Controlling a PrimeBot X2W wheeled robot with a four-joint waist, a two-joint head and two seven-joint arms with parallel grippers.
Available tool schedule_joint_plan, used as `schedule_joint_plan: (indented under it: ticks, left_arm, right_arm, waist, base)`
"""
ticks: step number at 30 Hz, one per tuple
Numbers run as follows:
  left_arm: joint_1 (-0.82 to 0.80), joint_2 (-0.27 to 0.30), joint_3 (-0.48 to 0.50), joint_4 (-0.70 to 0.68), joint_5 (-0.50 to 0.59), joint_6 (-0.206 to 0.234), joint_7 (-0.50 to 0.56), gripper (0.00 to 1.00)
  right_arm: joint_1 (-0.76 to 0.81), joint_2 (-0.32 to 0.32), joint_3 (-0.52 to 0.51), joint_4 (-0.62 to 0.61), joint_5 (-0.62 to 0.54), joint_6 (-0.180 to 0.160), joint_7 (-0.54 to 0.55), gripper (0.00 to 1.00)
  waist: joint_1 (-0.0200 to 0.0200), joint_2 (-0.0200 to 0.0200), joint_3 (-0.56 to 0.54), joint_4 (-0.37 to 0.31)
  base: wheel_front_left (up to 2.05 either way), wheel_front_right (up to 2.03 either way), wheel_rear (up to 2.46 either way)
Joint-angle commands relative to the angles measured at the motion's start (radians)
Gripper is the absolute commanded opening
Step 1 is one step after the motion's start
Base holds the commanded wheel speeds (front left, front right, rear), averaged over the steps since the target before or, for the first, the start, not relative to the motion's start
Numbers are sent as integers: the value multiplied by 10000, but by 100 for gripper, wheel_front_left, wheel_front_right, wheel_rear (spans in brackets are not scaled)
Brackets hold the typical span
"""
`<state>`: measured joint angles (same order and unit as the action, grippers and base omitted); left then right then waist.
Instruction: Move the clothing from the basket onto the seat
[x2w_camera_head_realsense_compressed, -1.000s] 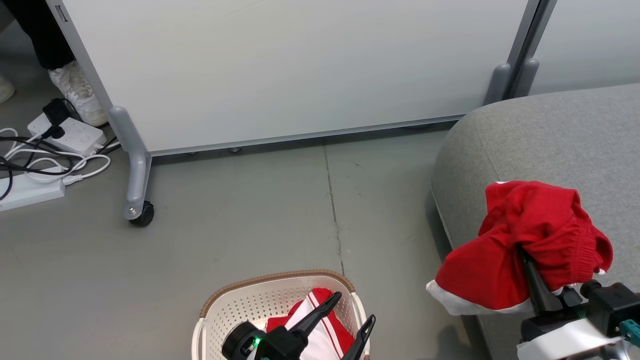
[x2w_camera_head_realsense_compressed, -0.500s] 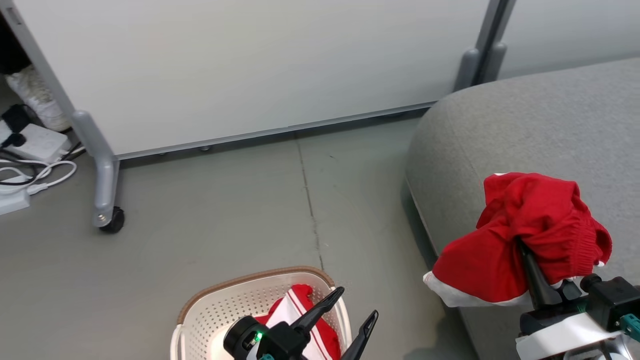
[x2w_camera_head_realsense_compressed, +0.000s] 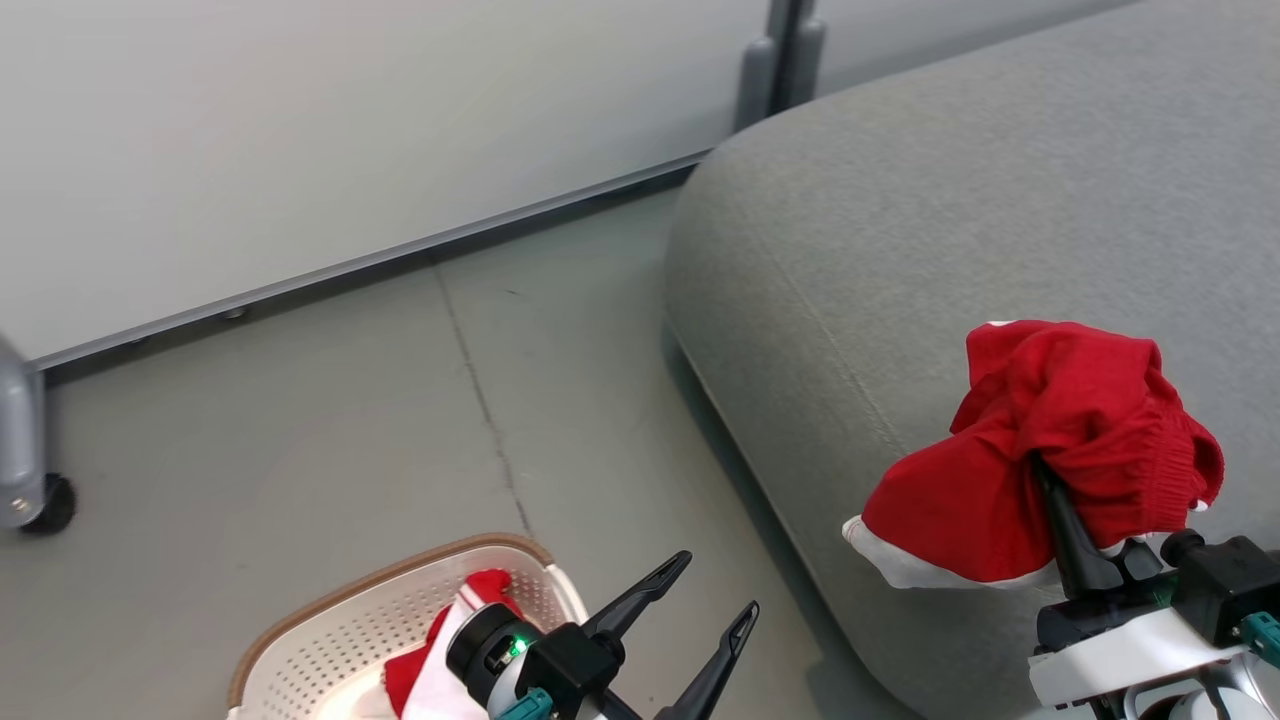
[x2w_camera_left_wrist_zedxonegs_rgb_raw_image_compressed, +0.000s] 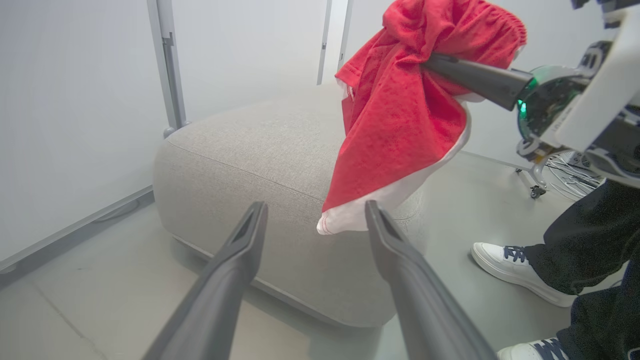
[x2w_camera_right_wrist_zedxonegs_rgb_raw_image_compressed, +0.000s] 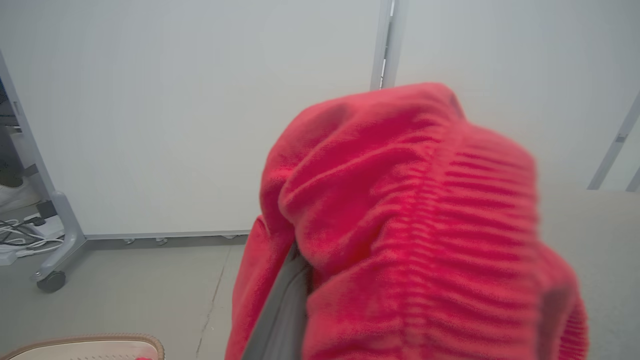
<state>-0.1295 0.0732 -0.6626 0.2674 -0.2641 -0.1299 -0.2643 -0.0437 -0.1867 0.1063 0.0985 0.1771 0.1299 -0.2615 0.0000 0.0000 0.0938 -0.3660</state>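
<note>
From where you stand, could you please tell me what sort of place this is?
Probably a lab or test studio, not a home: pale grey partition panels on castors, a bare grey floor, and a large grey fabric-upholstered seat.

1. The clothing is soft, matt red knit cloth, with a finely ribbed, gathered waistband and a smooth white hem panel.
2. The seat is grey woven fabric, matt and slightly coarse-grained, with a stitched seam near its edge.
3. The basket is cream plastic with a faint sheen; its wall is perforated and its rim has brown woven-look trim.
4. The floor is smooth, matt and grey.
5. The partition panel is pale, smooth and satin; its frame looks like grey metal.
6. The left gripper has fingers of dark, smooth, matt plastic.
</note>
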Motion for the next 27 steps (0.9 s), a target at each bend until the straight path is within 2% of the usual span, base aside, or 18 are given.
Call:
schedule_joint_plan:
  ticks: [1,9,18,27]
  left_arm:
    - [-152,53,-6,4,66,-8,-7,100]
    - [-257,39,-57,-30,49,-8,-6,100]
    - [-653,114,-697,133,-183,-8,-6,100]
    - [-761,148,-800,148,-309,-8,-6,100]
  right_arm:
    - [-91,2,-26,-48,-29,16,-50,0]
    - [-55,38,-62,73,-78,16,-50,0]
    - [330,305,-599,-86,-133,16,-50,0]
    - [394,471,-863,-113,-221,16,-50,0]
  waist:
    - [0,0,171,-544]
    - [0,0,284,-1507]
    - [0,0,353,-1677]
    - [0,0,316,-1709]
  base:
    - [0,0,0]
    - [0,0,0]
    - [0,0,0]
    - [0,0,0]
